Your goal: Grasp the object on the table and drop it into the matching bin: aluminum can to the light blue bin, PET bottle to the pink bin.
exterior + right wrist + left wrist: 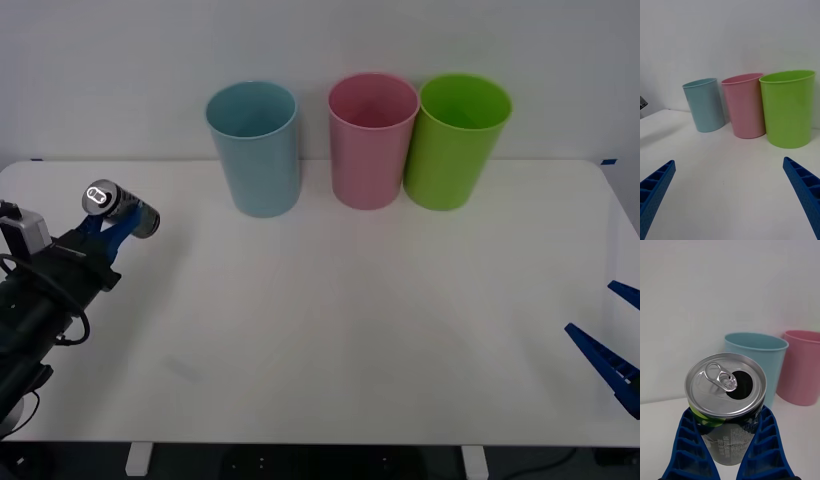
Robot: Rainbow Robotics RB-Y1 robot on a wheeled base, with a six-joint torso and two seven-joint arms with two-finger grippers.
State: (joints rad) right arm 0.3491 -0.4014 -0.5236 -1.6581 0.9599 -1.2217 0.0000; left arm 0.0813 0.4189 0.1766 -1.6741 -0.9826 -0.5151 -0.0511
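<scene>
My left gripper (118, 226) is shut on the aluminum can (118, 207), held above the white table (330, 330) near its far left side. The left wrist view shows the can (727, 408) between the blue fingers (763, 442), its silver top open at the pull tab. The light blue bin (254, 148) stands at the back, to the right of the can, and appears behind the can (763, 352) in that view. The pink bin (372, 140) stands right of it. My right gripper (612, 335) waits open at the table's right edge.
A lime green bin (460, 140) stands touching the pink one at the back. The three bins (748, 107) form a row near the wall. Wide bare tabletop lies between the bins and the front edge.
</scene>
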